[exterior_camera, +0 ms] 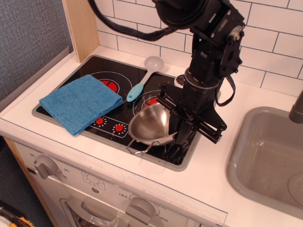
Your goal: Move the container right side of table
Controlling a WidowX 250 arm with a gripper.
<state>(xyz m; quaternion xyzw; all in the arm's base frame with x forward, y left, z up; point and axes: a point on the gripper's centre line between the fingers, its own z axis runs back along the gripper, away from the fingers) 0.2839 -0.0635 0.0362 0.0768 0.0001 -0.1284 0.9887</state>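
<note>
The container (148, 125), a shiny steel bowl-like pot with a thin wire loop handle at its front, is tilted over the front right part of the black cooktop (113, 85), low over the glass or just touching it. My gripper (177, 128) is shut on the pot's right rim and hangs from the black arm above. The white countertop (208, 165) runs to the right of the pot toward the grey sink (265, 156).
A folded blue cloth (80, 101) lies on the left burner. A spoon with a blue handle and clear bowl (144, 78) lies behind the pot. White tiles back the counter. A wooden panel (80, 23) stands at the far left. Oven knobs (45, 165) sit below the front edge.
</note>
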